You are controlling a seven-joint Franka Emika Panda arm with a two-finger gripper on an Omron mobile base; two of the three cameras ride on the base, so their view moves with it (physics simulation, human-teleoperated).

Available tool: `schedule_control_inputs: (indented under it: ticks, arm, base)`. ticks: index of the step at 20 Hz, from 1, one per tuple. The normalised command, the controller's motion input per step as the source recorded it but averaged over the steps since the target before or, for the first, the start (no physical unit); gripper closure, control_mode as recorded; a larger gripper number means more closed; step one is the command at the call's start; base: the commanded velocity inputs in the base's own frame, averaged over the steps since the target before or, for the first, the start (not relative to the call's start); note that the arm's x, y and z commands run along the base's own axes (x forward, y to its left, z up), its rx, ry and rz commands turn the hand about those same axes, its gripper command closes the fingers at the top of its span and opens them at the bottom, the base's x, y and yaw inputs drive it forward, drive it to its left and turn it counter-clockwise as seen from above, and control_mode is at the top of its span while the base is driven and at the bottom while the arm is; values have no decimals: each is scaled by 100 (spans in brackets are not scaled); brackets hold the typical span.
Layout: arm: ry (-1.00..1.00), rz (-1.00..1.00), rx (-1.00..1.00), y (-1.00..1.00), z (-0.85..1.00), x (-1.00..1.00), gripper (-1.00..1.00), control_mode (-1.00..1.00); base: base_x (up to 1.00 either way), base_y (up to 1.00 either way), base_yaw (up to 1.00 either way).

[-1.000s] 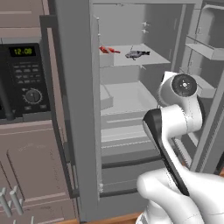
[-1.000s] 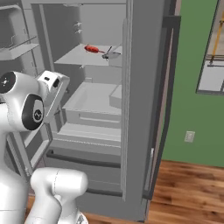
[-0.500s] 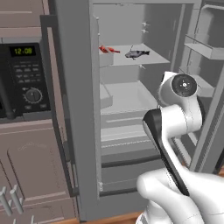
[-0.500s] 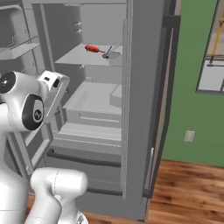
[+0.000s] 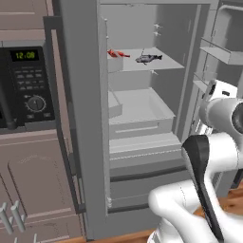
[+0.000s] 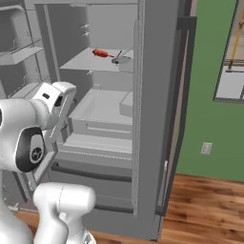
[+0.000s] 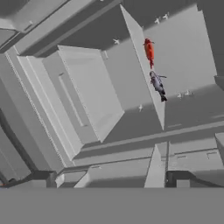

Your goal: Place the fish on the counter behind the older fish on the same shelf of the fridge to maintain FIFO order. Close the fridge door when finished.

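The fridge stands open in front of me, its pale inside in view. On the upper shelf lie the red-orange fish and the dark grey older fish. The red one lies to the left of and a little behind the grey one. From the other side, the fish and the older fish rest on the same shelf. My gripper is open and empty, well back from the shelf, looking at the fish and the older fish.
A white drawer bin sits under the shelf. The right door with its bins is swung open beside my arm. A black-fronted oven and mauve cabinet fronts are at the left. A green wall and wood floor are at the right.
My arm has shifted a little to the right and lower. Both fish lie where they were, and the gripper stays open.
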Motion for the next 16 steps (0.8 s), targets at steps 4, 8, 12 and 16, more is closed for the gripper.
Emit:
schedule_control_inputs:
  ticks: [4,8,12,16]
  arm:
    - [-47,0,0,-78,27,-100,-100,-100]
    - [-34,0,4,-89,13,-87,-100,-100]
    - [-20,0,11,-100,4,-62,-100,-100]
    - [-7,0,15,-100,-9,-18,-100,-100]
  base:
    - [0,0,0]
    - [0,0,0]
    - [0,0,0]
    - [0,0,0]
